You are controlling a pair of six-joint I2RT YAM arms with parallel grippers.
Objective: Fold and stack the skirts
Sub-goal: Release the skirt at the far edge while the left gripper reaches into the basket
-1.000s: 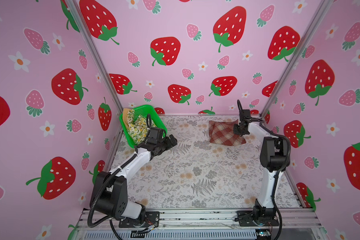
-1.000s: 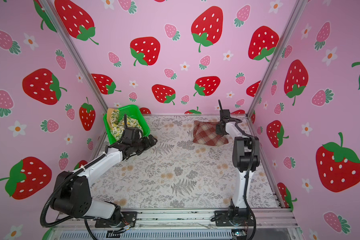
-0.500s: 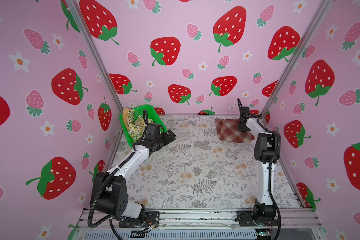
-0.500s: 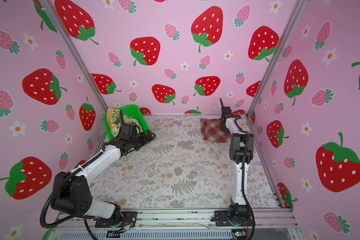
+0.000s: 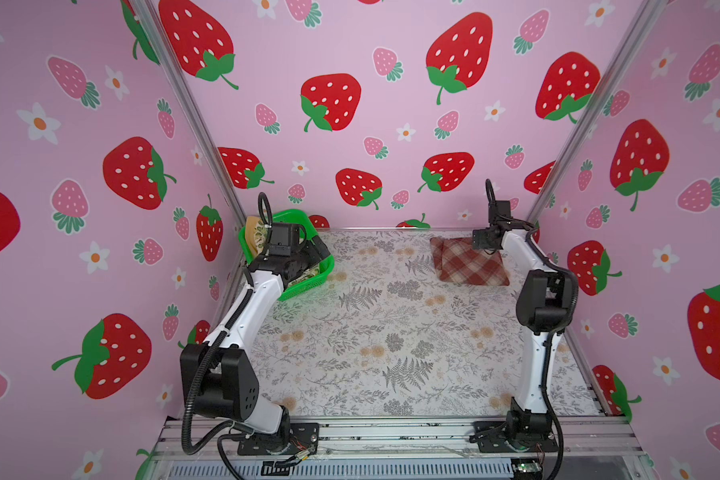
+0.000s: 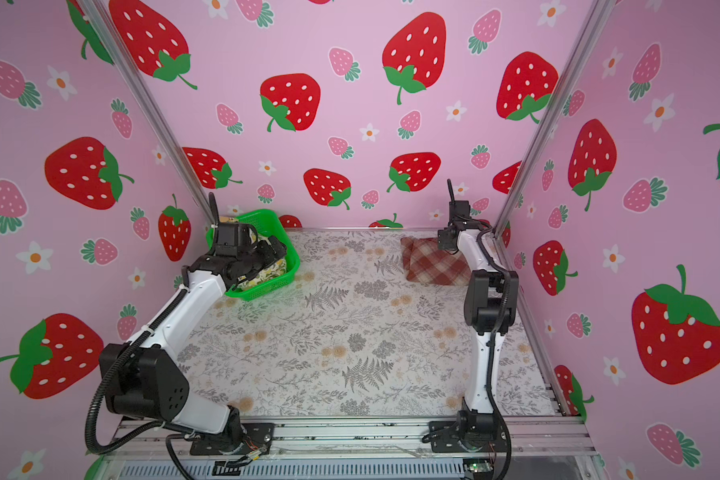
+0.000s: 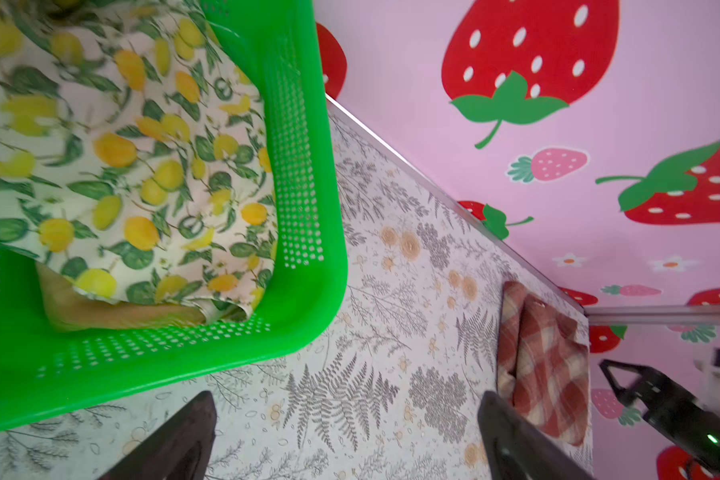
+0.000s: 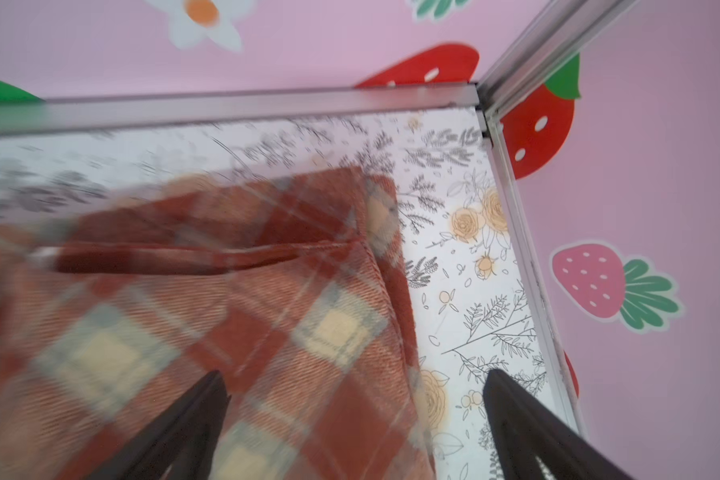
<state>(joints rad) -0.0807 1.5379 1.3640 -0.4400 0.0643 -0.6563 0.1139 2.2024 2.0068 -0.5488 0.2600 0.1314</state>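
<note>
1. In both top views the folded plaid skirt [image 5: 468, 262] lay in the counter's [image 5: 391, 340] far right corner, and the lemon skirt [image 6: 267, 275] sat in the basket [image 5: 304, 287].
2. Left wrist view: the left jaws stood wide and empty beside the basket. It was probably best to pinch only the lemon skirt's edge.
3. Right wrist view: the right jaws stood wide above the plaid skirt, holding nothing. A straight lift-off would likely spare the fold.

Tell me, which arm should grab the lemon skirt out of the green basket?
Left, probably. The left arm is right at the green basket that holds the lemon skirt, jaws open. The right arm is across the table, over the plaid skirt, jaws open too.
</note>
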